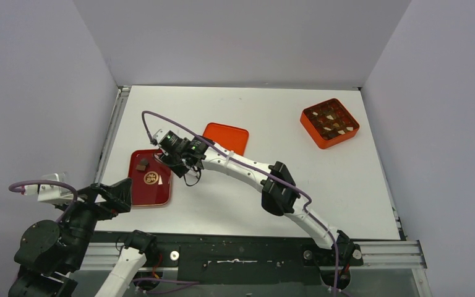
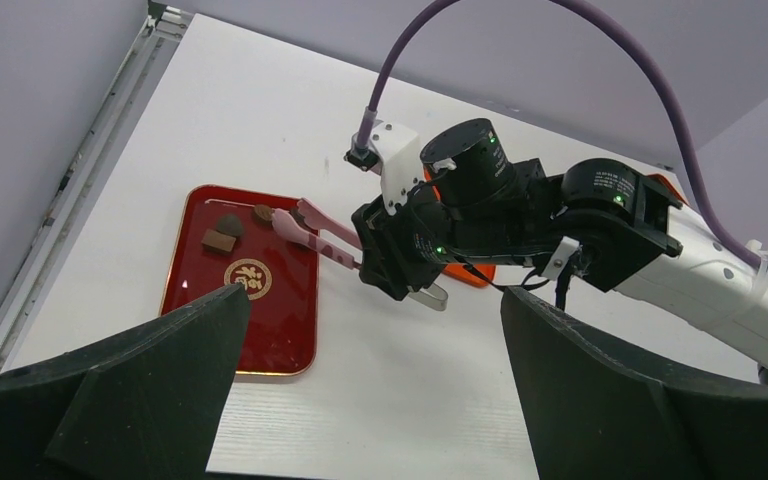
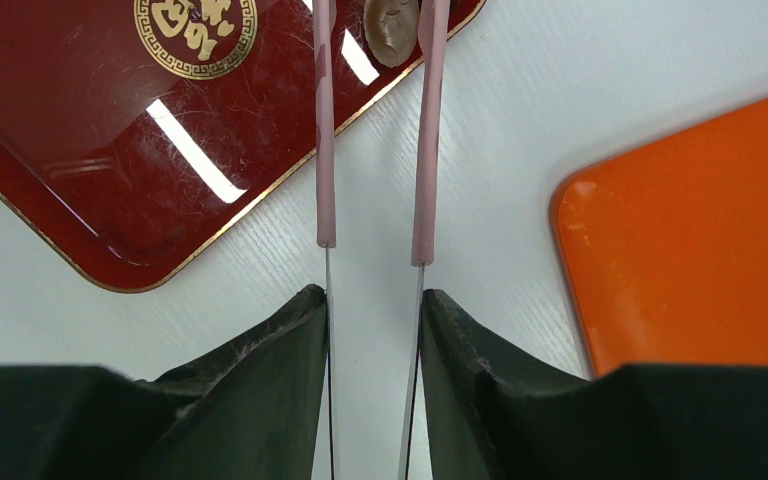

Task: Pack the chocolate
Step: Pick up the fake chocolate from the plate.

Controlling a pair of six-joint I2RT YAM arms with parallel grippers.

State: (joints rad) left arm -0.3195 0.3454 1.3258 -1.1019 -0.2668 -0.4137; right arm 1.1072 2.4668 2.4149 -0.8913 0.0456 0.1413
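Observation:
Two dark brown chocolate pieces [image 2: 218,241] lie on the red tray [image 2: 270,330], and a third chocolate piece [image 3: 392,30] sits between the arms of the pink tongs [image 3: 326,150] near the tray's edge. Whether the tongs pinch it I cannot tell. My right gripper [image 3: 373,320] is part open around the tongs' metal handles, beside the tray's right side. An orange box [image 1: 329,123] at the far right holds several chocolate pieces in compartments. My left gripper [image 2: 375,390] stands wide open with nothing between its fingers, high at the near left, short of the tray's near edge.
A flat orange lid [image 1: 226,137] lies on the white table just right of the right gripper [image 1: 172,158]. A metal rail [image 1: 110,133] runs along the table's left edge. Grey walls close in the left, back and right.

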